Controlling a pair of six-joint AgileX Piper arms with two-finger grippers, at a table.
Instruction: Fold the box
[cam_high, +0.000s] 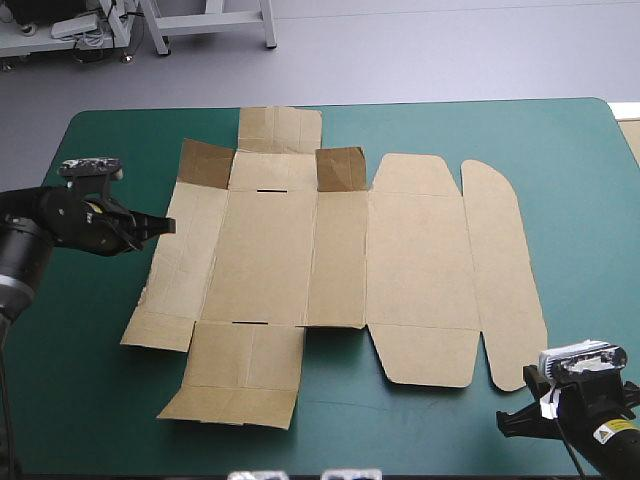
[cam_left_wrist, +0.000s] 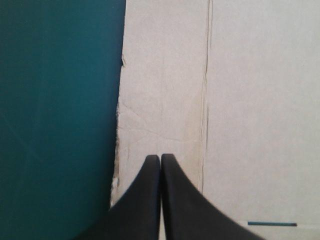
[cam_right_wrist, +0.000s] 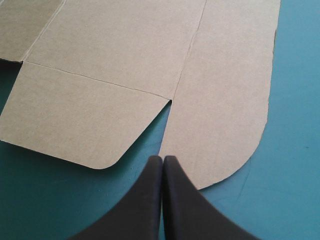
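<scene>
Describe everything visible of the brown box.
The box is a cut sheet of brown board, lying flat across the middle of the teal-green cover. Creases divide it into panels and flaps; its rightmost flap is rounded. Two small far flaps look darker, seemingly tilted up. The shut left claw points over its left panel; the shut right claw sits by the rounded flap's near corner. Contact is unclear.

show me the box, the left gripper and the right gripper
box (cam_high: 265, 255), high view, on its bare middle panel
left gripper (cam_left_wrist: 160, 157), left wrist view, where its shut fingertips meet
right gripper (cam_right_wrist: 163, 157), right wrist view, where its shut fingertips meet
</scene>
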